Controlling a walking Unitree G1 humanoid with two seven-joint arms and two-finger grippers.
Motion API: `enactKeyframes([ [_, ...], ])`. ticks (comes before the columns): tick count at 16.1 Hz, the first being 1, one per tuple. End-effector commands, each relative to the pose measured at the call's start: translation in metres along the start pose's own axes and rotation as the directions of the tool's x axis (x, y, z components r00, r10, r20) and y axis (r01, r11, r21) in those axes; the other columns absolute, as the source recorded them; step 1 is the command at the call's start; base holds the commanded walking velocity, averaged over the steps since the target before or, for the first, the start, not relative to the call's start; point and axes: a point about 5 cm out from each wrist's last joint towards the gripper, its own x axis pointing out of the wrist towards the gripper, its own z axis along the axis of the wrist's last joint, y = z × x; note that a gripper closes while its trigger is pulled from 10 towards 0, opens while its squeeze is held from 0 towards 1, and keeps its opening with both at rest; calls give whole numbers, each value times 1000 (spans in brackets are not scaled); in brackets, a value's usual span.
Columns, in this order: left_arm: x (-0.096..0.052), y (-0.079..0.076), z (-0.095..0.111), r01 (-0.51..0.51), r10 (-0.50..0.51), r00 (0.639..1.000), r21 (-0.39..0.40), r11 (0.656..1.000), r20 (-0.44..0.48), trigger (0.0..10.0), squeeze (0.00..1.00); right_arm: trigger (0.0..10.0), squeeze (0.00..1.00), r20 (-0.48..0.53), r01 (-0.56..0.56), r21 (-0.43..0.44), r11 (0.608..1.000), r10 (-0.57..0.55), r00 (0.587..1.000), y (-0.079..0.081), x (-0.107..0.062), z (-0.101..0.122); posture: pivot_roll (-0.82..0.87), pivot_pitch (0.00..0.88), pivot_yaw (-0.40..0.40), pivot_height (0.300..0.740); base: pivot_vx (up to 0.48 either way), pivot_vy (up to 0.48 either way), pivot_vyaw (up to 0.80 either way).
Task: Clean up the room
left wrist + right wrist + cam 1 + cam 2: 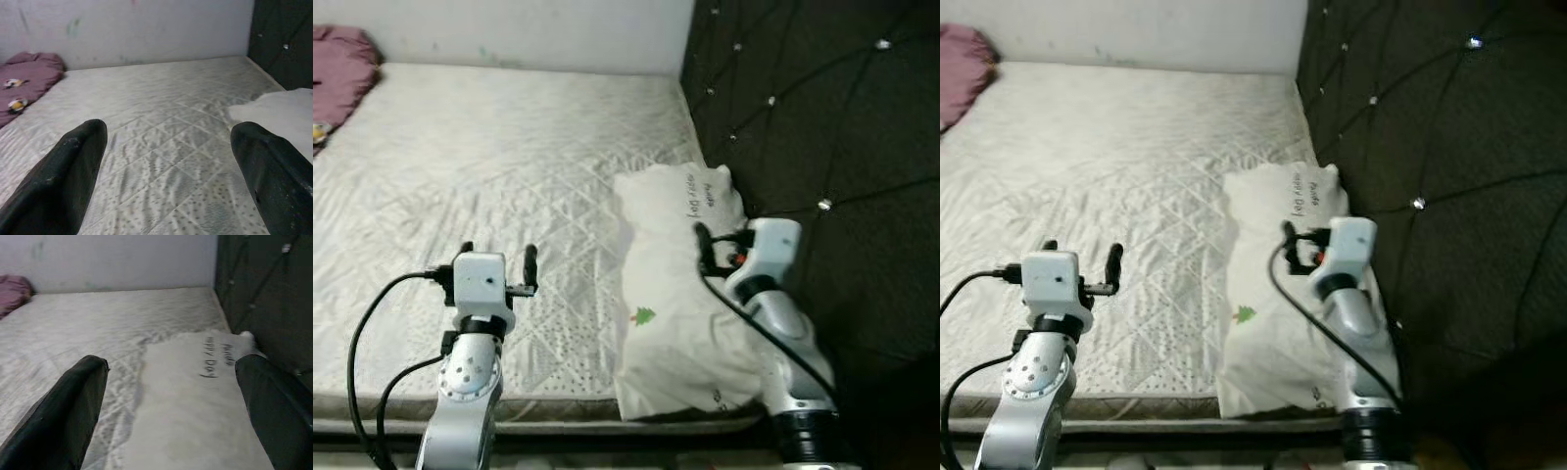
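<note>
- Quilted white mattress (509, 166) spreads across the head views, its near edge running just in front of the robot and its far edge meeting a pale wall (509, 29).
- Nearest the camera, the left gripper (499, 262) hovers over the front part of the mattress on a silver arm, black cables looping down from the wrist. Its two black fingers (63, 181) stand wide apart in the left wrist view, with bare quilted fabric between them and nothing held.
- The right gripper (705, 245) is raised over the white pillow (675, 313), close to the headboard side. In the right wrist view its fingers (68, 416) are also spread wide, with the pillow lying between and below them; whether they touch the cloth cannot be told.
- That pillow lies lengthwise along the right side of the mattress, its near end reaching the front edge and its far end just beside the headboard. A small green tree print (643, 315) shows on its near half, and dark handwritten lettering (215, 362) sits near its far end.
- A dark tufted headboard (822, 127), studded with shiny buttons, rises along the right side of the bed.
- Farthest away, at the back left corner of the mattress, a bunched maroon blanket (337, 73) lies against the wall, with small light-coloured patches on it in the left wrist view.
</note>
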Motion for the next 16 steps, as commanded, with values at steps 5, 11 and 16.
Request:
enactKeyframes([
  [5,1,-2,0,2,-2,1000,-31,1000,-20,10000,0,10000,0,-46,34,-7,999,-34,998,-2,-2,-9,22,0,-36,740,0,414,0],
  [11,1,-8,2,27,-28,999,-89,996,-17,10000,0,10000,0,-30,-23,-52,998,21,999,6,4,-4,19,0,-36,740,0,442,-472],
  [16,2,-10,3,31,-33,999,-111,993,-21,10000,0,10000,0,-39,-19,-51,999,17,999,4,7,-5,21,0,-48,740,0,476,0],
])
